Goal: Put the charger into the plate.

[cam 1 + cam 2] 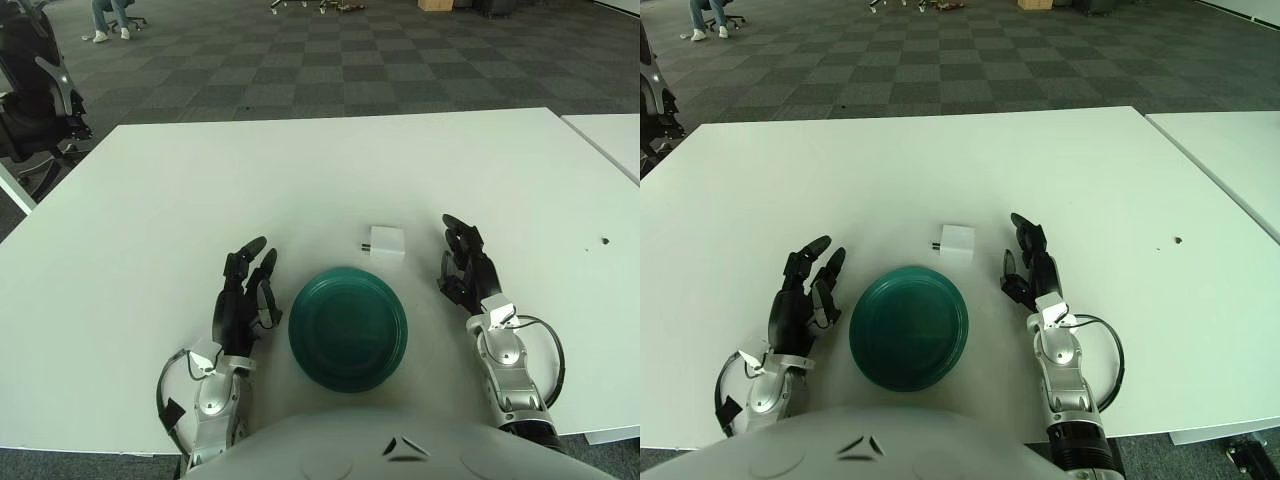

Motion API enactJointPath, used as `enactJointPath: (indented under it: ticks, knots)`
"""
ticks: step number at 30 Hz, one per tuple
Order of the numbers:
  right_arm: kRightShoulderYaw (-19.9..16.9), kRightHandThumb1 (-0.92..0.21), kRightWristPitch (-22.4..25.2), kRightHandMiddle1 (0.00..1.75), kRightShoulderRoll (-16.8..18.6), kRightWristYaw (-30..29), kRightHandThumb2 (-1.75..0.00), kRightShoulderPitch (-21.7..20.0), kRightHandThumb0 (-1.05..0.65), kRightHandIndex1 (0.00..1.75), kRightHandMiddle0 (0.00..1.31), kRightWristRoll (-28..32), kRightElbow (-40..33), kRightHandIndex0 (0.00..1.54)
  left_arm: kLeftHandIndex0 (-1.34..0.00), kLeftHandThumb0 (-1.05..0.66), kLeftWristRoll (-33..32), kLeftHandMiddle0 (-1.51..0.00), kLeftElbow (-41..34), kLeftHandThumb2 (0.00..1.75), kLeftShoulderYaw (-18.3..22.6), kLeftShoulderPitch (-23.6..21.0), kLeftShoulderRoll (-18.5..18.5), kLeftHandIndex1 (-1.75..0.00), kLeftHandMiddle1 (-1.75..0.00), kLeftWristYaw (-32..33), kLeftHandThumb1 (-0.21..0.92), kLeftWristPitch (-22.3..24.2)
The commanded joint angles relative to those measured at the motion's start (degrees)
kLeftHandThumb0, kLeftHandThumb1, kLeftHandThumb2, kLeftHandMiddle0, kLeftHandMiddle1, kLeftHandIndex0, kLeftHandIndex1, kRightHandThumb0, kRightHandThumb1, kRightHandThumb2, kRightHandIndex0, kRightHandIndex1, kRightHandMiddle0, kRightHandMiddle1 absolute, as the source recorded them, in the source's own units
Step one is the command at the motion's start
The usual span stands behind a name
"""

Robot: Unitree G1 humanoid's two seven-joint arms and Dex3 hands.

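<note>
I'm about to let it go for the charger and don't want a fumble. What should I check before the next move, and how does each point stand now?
1. Charger in sight and unobstructed: ok; it lies on the table just beyond the plate.
2. Plate free to receive it: ok, nothing lies in it.
3. Right hand empty with fingers spread: ok; it rests to the right of the charger, not touching.
4. Left hand out of the way: ok, open and left of the plate.
5. Prongs clear of the approach: ok; they point left, away from the right hand.
6. Path from charger to plate clear: ok, the two are close together.
</note>
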Motion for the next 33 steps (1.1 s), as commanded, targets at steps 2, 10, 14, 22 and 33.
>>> enactJointPath:
  ticks: [2, 10, 14, 22, 33]
  knots:
    - [0.21, -0.92, 6.89, 0.58, 0.79, 0.63, -0.87, 3.56, -0.77, 0.01, 0.0, 0.22, 8.84, 0.19, -0.02, -0.92, -0.06, -0.47, 5.83, 0.93, 0.32, 0.41, -0.24, -1.03, -0.17, 0.38, 0.92, 2.29]
    - [-1.47, -0.92, 12.7, 0.6, -0.92, -0.29, -0.85, 0.54, -0.82, 0.02, 0.0, -1.19, -1.38, 0.21, 0.0, -0.9, -0.59, -0.46, 8.17, 0.93, 0.66, -1.51, -0.85, -1.03, -0.18, 0.09, 0.92, 2.03]
    - [-1.83, -0.92, 14.4, 0.64, -4.11, -0.68, -0.82, -3.54, -0.81, 0.03, 0.0, -4.95, -5.55, 0.25, 0.0, -0.88, -0.51, -0.47, 9.83, 0.93, 0.77, -2.83, -1.21, -1.03, -0.19, 0.01, 0.92, 1.58]
    - [7.73, -0.92, 20.89, 0.64, -10.95, 1.71, -0.78, -9.52, -0.86, 0.03, 0.0, -29.56, -20.52, 0.28, -0.07, -0.88, 0.83, -0.5, 13.28, 0.92, 0.95, -5.61, -1.67, -1.06, -0.24, 0.76, 0.92, -0.4]
    - [17.8, -0.92, 20.64, 0.51, -16.27, 7.44, -0.85, -16.62, -0.93, 0.0, 0.0, -43.46, -14.03, 0.2, -0.12, -0.89, 3.33, -0.46, 15.69, 0.91, 0.78, -7.19, -2.36, -1.09, -0.25, 2.36, 0.92, -1.62]
